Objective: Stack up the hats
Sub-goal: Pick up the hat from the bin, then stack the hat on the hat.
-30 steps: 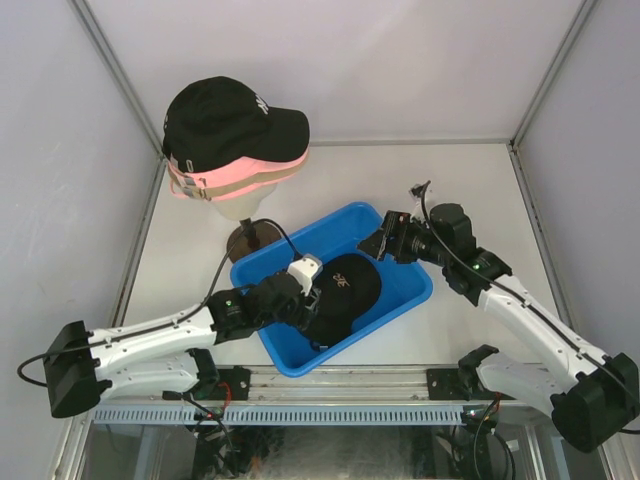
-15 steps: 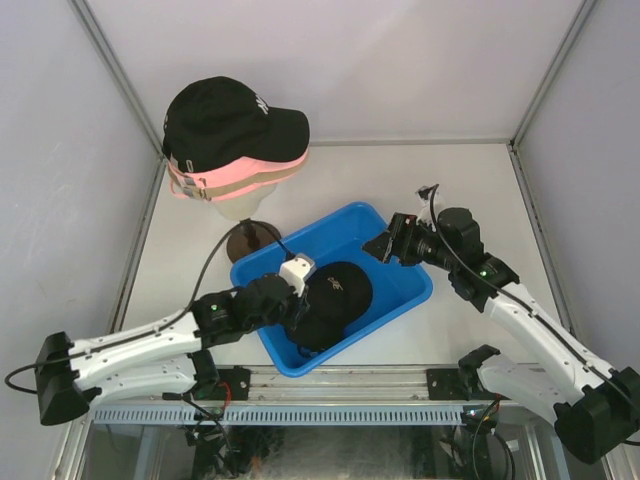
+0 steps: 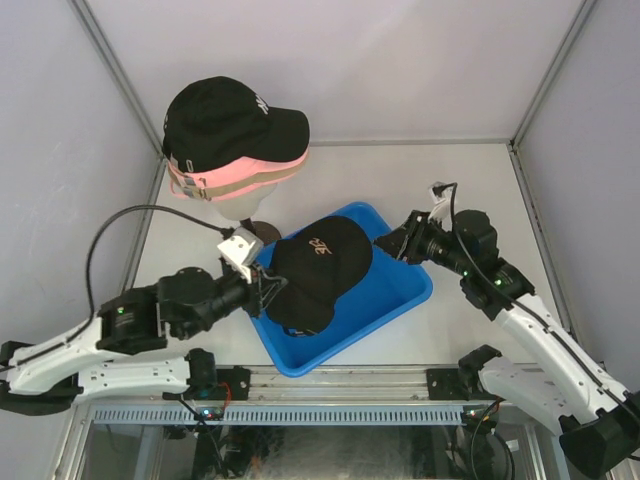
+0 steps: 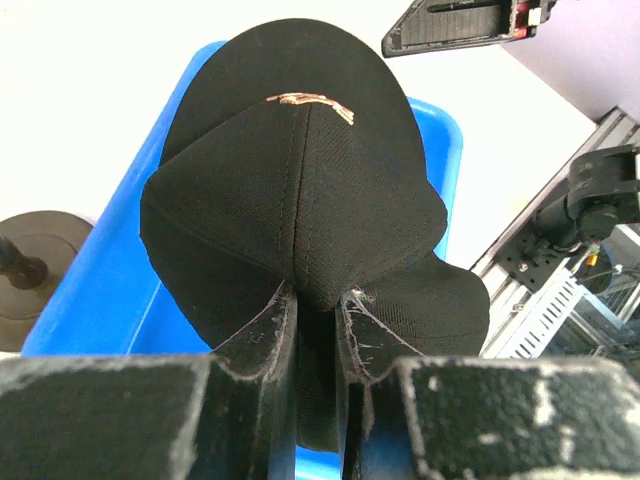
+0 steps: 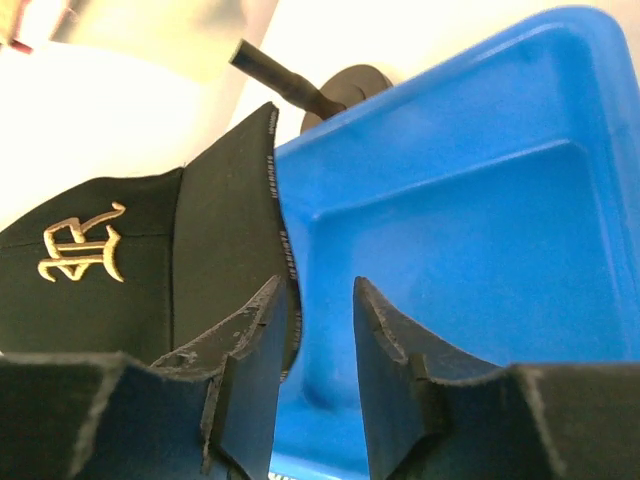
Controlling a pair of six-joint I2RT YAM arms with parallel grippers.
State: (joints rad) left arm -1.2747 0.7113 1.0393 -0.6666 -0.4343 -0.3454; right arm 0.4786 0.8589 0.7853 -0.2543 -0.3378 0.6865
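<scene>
Pinching a fold of soft black twill at the back of the crown, the left gripper [image 4: 318,295] is clenched on the black cap [image 4: 300,190], its two scuffed, hard dark fingers [image 4: 272,330] pressed close with only fabric between them. Ahead of that claw the cap spreads as a dome of stitched wedge panels, seams meeting at the top. A small gold-orange embroidered mark sits at the front, and the stiff curved brim points away from the fingers. The cap hangs just above the blue bin [image 3: 405,290], a smooth, glossy plastic tub with rounded corners lying under and to either side of the claw. From the far side, the right gripper [image 5: 320,290] stands with its jaws apart and grasps nothing. Bare blue plastic shows through the gap, and the brim's thin stitched edge runs just beside the inner face of one finger [image 5: 250,345]. Beyond the left gripper, well apart from it, a smooth beige mannequin head [image 3: 240,205] on a round brown base [image 3: 243,240] wears a black cap with white lettering [image 3: 220,115], with pink and tan fabric edges layered directly beneath it.
</scene>
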